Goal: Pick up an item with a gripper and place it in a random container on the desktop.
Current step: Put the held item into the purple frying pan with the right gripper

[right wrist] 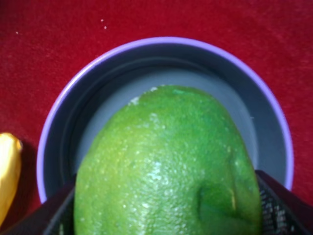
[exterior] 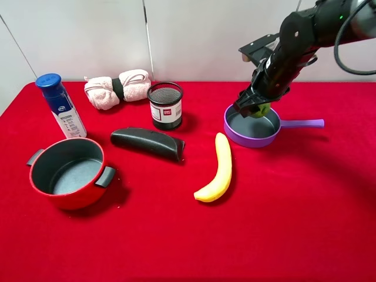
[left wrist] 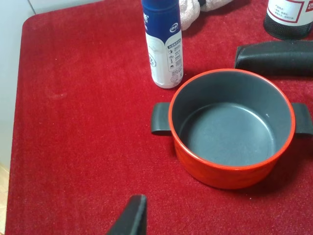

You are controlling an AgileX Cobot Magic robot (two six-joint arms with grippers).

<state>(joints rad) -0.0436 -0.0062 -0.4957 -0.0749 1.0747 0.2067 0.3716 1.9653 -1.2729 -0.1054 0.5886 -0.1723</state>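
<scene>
My right gripper [exterior: 254, 107] is shut on the green lime [exterior: 262, 110] and holds it just above the purple frying pan [exterior: 249, 136], over its far side. In the right wrist view the lime [right wrist: 168, 161] fills the frame between the two black fingers [right wrist: 283, 208], with the pan's grey inside and purple rim [right wrist: 63, 105] right below it. The pan's handle [exterior: 302, 123] points right. Of my left gripper only one black fingertip [left wrist: 131, 218] shows, high over the red cloth in front of the red pot [left wrist: 230, 132]; it holds nothing that I can see.
On the red desktop [exterior: 282, 223]: a yellow banana [exterior: 218, 169] left of the pan, a black mesh cup [exterior: 165, 104], a dark long case [exterior: 147, 142], a rolled pink towel [exterior: 117, 88], a blue-capped bottle [exterior: 60, 106] and the red two-handled pot [exterior: 67, 172] at front left.
</scene>
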